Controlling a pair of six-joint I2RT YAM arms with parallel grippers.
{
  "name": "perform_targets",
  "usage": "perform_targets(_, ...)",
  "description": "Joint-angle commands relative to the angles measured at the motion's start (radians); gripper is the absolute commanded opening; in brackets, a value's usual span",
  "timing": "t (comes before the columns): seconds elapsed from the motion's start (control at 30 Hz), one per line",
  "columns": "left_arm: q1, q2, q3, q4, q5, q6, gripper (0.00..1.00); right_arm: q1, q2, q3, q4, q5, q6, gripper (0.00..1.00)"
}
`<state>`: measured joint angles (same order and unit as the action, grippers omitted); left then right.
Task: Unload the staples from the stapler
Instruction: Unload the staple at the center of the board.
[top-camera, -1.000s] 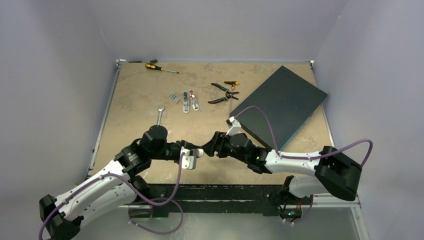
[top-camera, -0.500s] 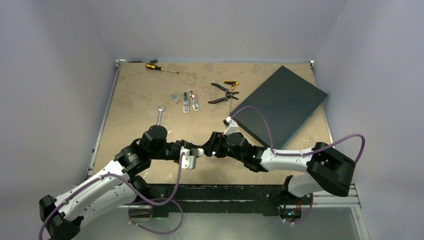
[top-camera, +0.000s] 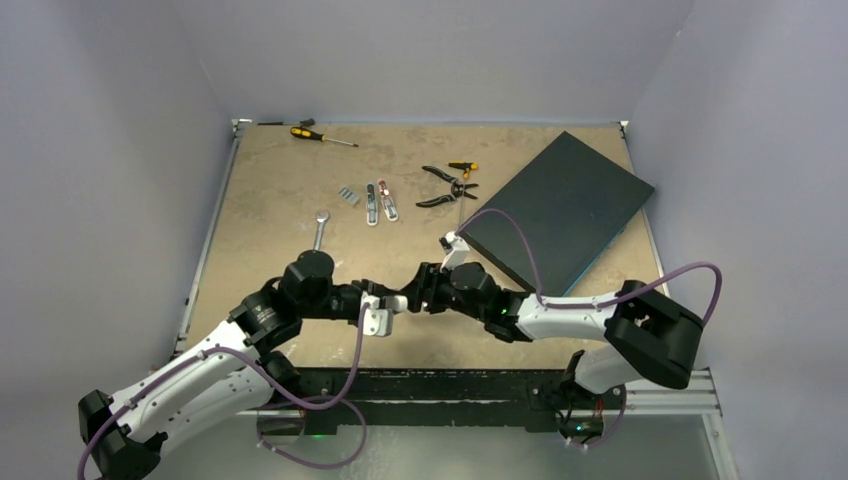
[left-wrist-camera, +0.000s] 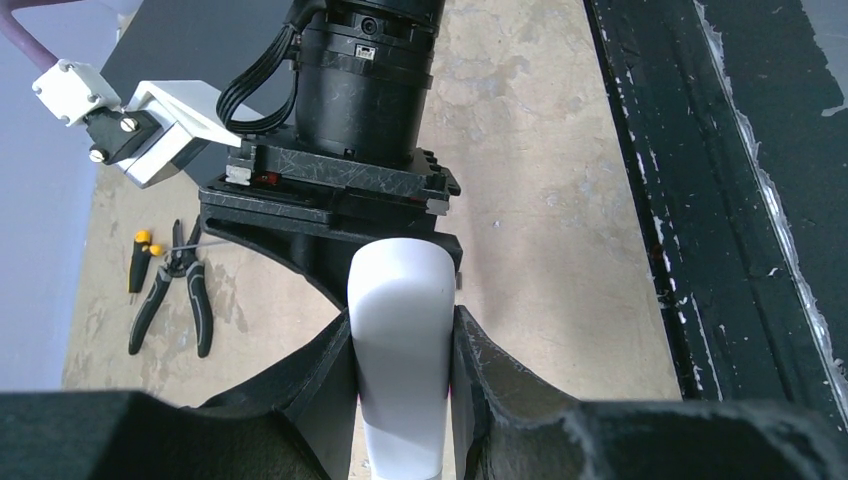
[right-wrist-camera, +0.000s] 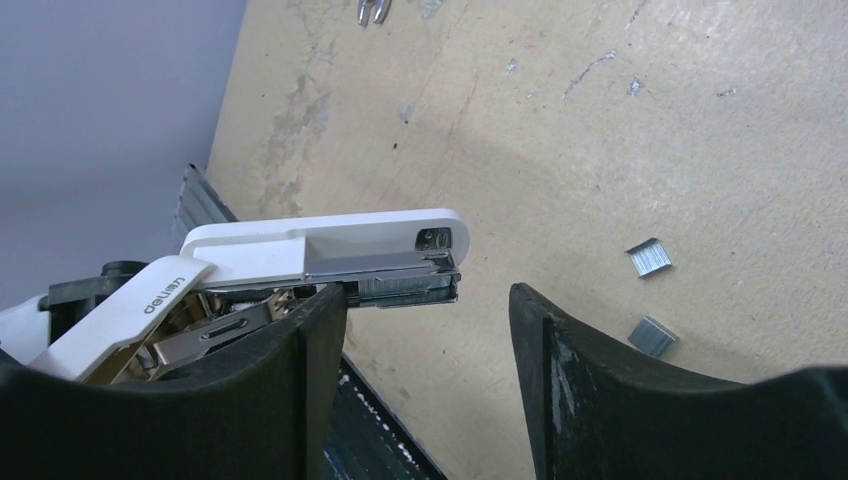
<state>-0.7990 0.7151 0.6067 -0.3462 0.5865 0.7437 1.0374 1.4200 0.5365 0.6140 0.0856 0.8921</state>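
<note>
Our left pincer (left-wrist-camera: 401, 385) clenched the white stapler (right-wrist-camera: 320, 240) over the counter (right-wrist-camera: 620, 120); our right pincer (right-wrist-camera: 428, 305) gaped, released, around its nose, where the staples (right-wrist-camera: 405, 291) sat exposed. We judged it best to pinch that strip squarely and draw straight out

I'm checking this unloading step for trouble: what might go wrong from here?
The right hand stands open at the stapler tip; closing off-centre may pinch the white cover, not the staples beneath it. The left hand alone holds the stapler, so a pull might twist it loose. Freed staples may scatter among the loose strips on the table.
</note>
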Motion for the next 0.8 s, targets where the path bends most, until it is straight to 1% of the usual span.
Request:
perform_targets(0.0, -0.003, -0.014, 0.001, 0.120, 0.039, -0.009, 0.00, -0.001, 0.023, 0.050, 0.013, 0.045, -0.047, 0.61)
perform_targets(0.17, -0.003, -0.016, 0.003, 0.125, 0.032, -0.012, 0.00, -0.002, 0.066, 0.092, -0.109, 0.131, -0.027, 0.58)
perform_targets(0.33, -0.003, -0.008, 0.005, 0.118, 0.029, -0.010, 0.00, -0.001, 0.064, 0.105, -0.176, 0.200, -0.025, 0.58)
perform_targets(0.57, -0.003, 0.005, 0.005, 0.090, 0.026, 0.006, 0.00, -0.002, 0.005, 0.112, -0.280, 0.282, -0.053, 0.58)
perform_targets(0.77, -0.003, 0.010, 0.001, 0.087, 0.028, 0.009, 0.00, -0.001, -0.073, 0.082, -0.325, 0.287, -0.061, 0.58)
